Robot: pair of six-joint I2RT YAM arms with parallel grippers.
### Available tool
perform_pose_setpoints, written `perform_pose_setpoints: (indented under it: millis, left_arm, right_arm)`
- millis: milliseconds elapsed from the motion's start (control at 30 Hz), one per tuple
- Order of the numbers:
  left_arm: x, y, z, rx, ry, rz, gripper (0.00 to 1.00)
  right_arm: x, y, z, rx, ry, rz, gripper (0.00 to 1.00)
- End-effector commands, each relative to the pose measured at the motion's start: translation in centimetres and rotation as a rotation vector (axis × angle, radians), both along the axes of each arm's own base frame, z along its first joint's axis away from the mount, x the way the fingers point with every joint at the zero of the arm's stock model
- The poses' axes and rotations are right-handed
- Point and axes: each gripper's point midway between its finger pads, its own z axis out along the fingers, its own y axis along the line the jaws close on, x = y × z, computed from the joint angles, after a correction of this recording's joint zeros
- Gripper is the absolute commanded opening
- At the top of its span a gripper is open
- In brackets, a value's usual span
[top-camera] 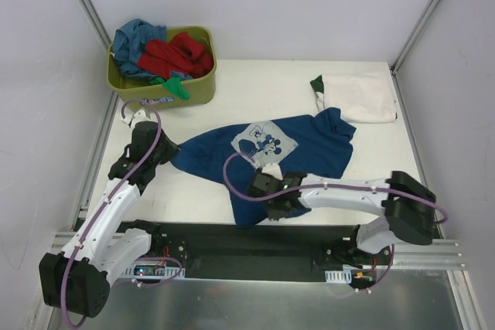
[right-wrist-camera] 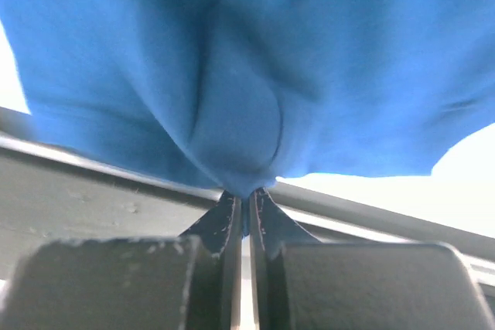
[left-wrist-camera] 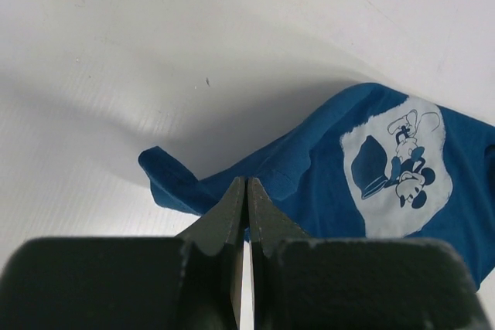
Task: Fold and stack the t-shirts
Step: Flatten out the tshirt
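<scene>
Tub at far left being filled by teal tee, red tee and green tee, the last hanging over rim. Navy tee lying mid-table, being pinched at left edge by left gripper and at near hem by right gripper. White tee lying folded at far right.

Navy t-shirt with white cartoon print, white tee, olive-green tub
</scene>
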Motion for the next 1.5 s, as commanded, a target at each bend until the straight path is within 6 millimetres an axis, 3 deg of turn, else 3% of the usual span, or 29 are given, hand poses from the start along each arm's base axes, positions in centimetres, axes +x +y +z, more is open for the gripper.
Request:
perform_pose_setpoints:
  millis: [0, 33, 67, 133, 167, 233, 267, 300, 333, 367, 400, 433, 500, 533, 600, 633, 700, 733, 767, 833, 967, 1067, 1167, 1233, 1300, 1333, 1400, 1433, 1467]
  left_arm:
    - [2.0, 0.6, 3.5, 0.045, -0.073, 0.022, 0.00]
    - [2.4, 0.6, 4.2, 0.051, -0.086, 0.022, 0.00]
    - [3.2, 0.5, 5.8, 0.051, -0.113, 0.024, 0.00]
    - [4.1, 0.3, 8.0, 0.058, -0.153, 0.012, 0.00]
    - [4.9, 0.2, 10.6, 0.055, -0.204, 0.009, 0.00]
    - [5.6, 0.1, 13.2, 0.065, -0.259, 0.003, 0.00]
    - [5.9, -0.2, 16.2, 0.057, -0.320, -0.004, 0.00]
    - [6.0, -0.3, 17.7, 0.056, -0.351, -0.014, 0.00]
    - [5.9, -0.4, 20.7, 0.058, -0.417, -0.024, 0.00]
    - [5.7, -0.7, 22.4, 0.059, -0.454, -0.035, 0.00]
    - [5.4, -0.7, 23.9, 0.058, -0.488, -0.042, 0.00]
    - [4.4, -0.6, 27.1, 0.056, -0.566, -0.048, 0.00]
    - [2.9, -0.4, 30.4, 0.054, -0.649, -0.059, 0.00]
    - [0.8, -0.2, 33.7, 0.047, -0.738, -0.075, 0.00]
    - [-1.7, -0.1, 36.9, 0.039, -0.830, -0.104, 0.00]
    - [-4.5, -0.1, 39.8, 0.030, -0.921, -0.140, 0.00]
    - [-7.5, -0.2, 42.3, 0.018, -1.010, -0.182, 0.00]
    - [-10.4, -0.5, 44.4, 0.007, -1.089, -0.236, 0.00]
    - [-11.8, -0.6, 45.3, 0.001, -1.124, -0.258, 0.00]
    - [-15.4, -0.7, 47.5, -0.015, -1.212, -0.304, 0.00]
    - [-19.9, -1.6, 49.9, -0.038, -1.314, -0.414, 0.00]
    - [-20.9, -1.5, 50.8, -0.035, -1.340, -0.414, 0.00]
    - [-20.1, -1.5, 50.9, -0.027, -1.328, -0.396, 0.00]
    - [-18.3, -1.6, 50.4, -0.023, -1.292, -0.385, 0.00]
    - [-16.2, -1.5, 49.7, -0.006, -1.250, -0.354, 0.00]
    - [-13.7, -1.5, 48.3, 0.001, -1.192, -0.332, 0.00]
    - [-10.3, -1.2, 46.0, 0.035, -1.111, -0.284, 0.00]
    - [-6.5, -0.6, 42.8, 0.061, -1.002, -0.220, 0.00]
    - [-4.5, -0.5, 40.7, 0.079, -0.940, -0.196, 0.00]
  right_arm:
    - [7.1, -2.7, 8.1, 0.089, -0.233, -0.075, 0.01]
    - [8.5, -3.2, 9.6, 0.115, -0.267, -0.096, 0.01]
    - [11.4, -4.4, 12.2, 0.146, -0.332, -0.152, 0.01]
    - [14.9, -6.9, 16.9, 0.195, -0.452, -0.247, 0.01]
    - [16.6, -7.5, 21.0, 0.230, -0.553, -0.257, 0.01]
    - [18.4, -9.6, 25.7, 0.270, -0.670, -0.314, 0.01]
    - [19.0, -10.2, 28.2, 0.298, -0.729, -0.324, 0.01]
    - [19.2, -10.9, 32.2, 0.335, -0.815, -0.317, 0.01]
    - [19.4, -12.0, 34.6, 0.346, -0.871, -0.336, 0.01]
    - [19.1, -12.7, 36.7, 0.360, -0.919, -0.340, 0.01]
    - [18.5, -13.6, 40.4, 0.384, -1.003, -0.324, 0.01]
    - [18.0, -14.3, 42.2, 0.398, -1.047, -0.329, 0.01]
    - [16.4, -15.2, 46.0, 0.447, -1.131, -0.295, 0.01]
    - [14.9, -15.8, 49.1, 0.512, -1.188, -0.276, 0.01]
    - [12.6, -16.7, 52.1, 0.581, -1.246, -0.247, 0.01]
    - [10.6, -17.0, 54.6, 0.656, -1.289, -0.201, 0.01]
    - [8.1, -17.2, 56.4, 0.742, -1.321, -0.139, 0.01]
    - [6.2, -16.6, 57.6, 0.820, -1.333, -0.066, 0.01]
    - [4.4, -17.1, 58.8, 0.879, -1.367, -0.035, 0.01]
    - [2.0, -16.7, 60.2, 0.972, -1.389, 0.055, 0.01]
    - [-2.3, -17.5, 62.6, 1.089, -1.439, 0.151, 0.01]
    - [-3.5, -17.8, 63.4, 1.123, -1.462, 0.179, 0.01]
    - [-3.1, -18.2, 63.9, 1.114, -1.493, 0.148, 0.01]
    - [-0.6, -19.2, 63.6, 1.034, -1.528, 0.033, 0.01]
    - [3.2, -18.8, 62.2, 0.918, -1.519, -0.048, 0.01]
    - [5.1, -19.6, 61.7, 0.850, -1.533, -0.144, 0.01]
    - [9.1, -19.0, 59.3, 0.720, -1.490, -0.225, 0.00]
    - [12.1, -19.0, 56.5, 0.589, -1.447, -0.296, 0.01]
    - [14.7, -18.2, 54.3, 0.505, -1.401, -0.327, 0.01]
